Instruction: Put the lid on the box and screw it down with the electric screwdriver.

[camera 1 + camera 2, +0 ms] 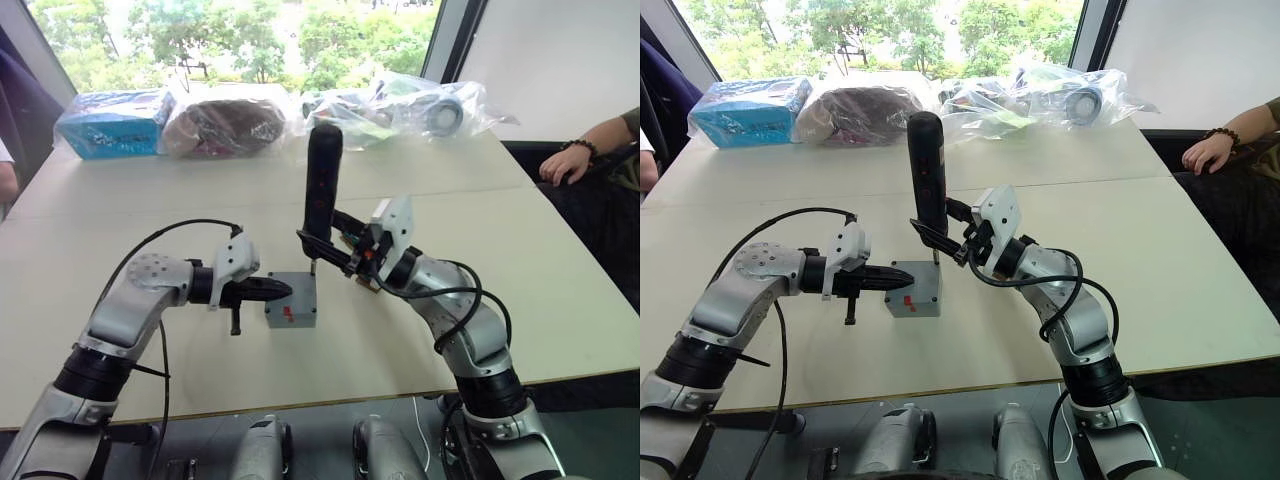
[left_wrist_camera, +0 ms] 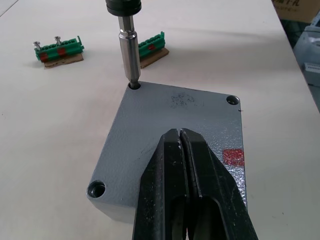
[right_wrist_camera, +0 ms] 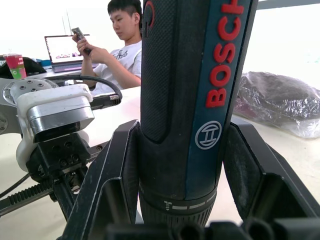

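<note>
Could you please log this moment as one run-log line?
lid: on box | left tool: shut, pressing lid | right tool: holds electric screwdriver upright | bit in corner hole

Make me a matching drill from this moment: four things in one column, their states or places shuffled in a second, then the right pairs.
Things
1. lid
2. screwdriver
3. left gripper
4. green terminal blocks

States or places
A. upright, bit in a corner hole
B. shut, pressing down on top of the lid
C. lying on the table beyond the box
D. seated on the box, with a red mark

Pairs: 1-D, 2-A, 3-B, 4-C
</note>
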Robot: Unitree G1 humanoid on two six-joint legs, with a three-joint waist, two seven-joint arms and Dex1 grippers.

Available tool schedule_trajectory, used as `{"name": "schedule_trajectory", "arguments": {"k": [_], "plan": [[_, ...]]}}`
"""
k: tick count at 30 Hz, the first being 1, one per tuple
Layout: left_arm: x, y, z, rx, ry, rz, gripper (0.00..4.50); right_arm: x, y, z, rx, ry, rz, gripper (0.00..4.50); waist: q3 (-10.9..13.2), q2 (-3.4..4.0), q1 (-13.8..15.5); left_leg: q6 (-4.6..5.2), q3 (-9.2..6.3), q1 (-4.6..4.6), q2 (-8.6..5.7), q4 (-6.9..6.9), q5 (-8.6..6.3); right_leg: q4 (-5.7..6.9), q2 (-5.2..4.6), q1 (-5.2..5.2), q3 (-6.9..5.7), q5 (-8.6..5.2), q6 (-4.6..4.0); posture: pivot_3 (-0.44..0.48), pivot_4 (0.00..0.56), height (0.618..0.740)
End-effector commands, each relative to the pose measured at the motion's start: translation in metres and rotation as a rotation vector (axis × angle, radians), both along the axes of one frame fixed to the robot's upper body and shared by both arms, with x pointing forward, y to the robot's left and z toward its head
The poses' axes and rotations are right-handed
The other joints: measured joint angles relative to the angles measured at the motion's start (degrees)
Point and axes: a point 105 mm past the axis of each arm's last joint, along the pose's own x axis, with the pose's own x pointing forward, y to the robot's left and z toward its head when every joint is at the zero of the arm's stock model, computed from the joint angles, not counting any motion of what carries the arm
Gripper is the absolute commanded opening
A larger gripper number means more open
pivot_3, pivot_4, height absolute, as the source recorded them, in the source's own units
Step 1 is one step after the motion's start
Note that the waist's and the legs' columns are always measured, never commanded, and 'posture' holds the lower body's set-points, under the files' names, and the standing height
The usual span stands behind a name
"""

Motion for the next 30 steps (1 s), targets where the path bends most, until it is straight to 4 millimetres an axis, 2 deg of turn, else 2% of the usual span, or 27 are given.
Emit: {"name": "schedule_trajectory", "arguments": {"k": [1, 11, 22, 30], "plan": [[0.000, 0.004, -0.012, 0.027, 0.038, 0.026, 0.00, -0.003, 0.010, -0.038, -0.088, 0.139, 0.044, 1.84, -0.08, -0.01, -0.06, 0.00, 0.00, 0.01, 0.02, 0.00, 0.00, 0.00, 0.01, 0.00, 0.00, -0.01, -0.01, 0.000, 0.150, 0.740], [-0.001, 0.007, -0.019, 0.037, 0.049, 0.034, 0.00, 0.001, 0.008, -0.056, -0.131, 0.254, 0.020, 1.84, -1.03, 0.00, -0.04, 0.02, 0.04, 0.08, 0.38, -0.02, -0.02, 0.01, 0.16, 0.03, 0.00, -0.10, -0.18, 0.000, 0.150, 0.740], [-0.003, 0.007, -0.021, 0.040, 0.054, 0.031, 0.00, 0.002, 0.007, -0.079, -0.245, 0.291, -0.006, 1.84, -1.80, 0.04, -0.05, 0.02, 0.04, 0.17, 0.44, -0.11, -0.03, 0.01, 0.19, 0.04, -0.01, -0.23, -0.42, 0.000, 0.150, 0.740], [-0.004, 0.006, -0.021, 0.043, 0.052, 0.030, 0.00, 0.003, 0.004, -0.081, -0.257, 0.294, -0.017, 1.84, -2.21, 0.02, -0.03, 0.02, 0.03, 0.21, 0.46, -0.17, -0.04, -0.02, 0.17, 0.04, -0.02, -0.31, -0.55, 0.000, 0.150, 0.740]]}}
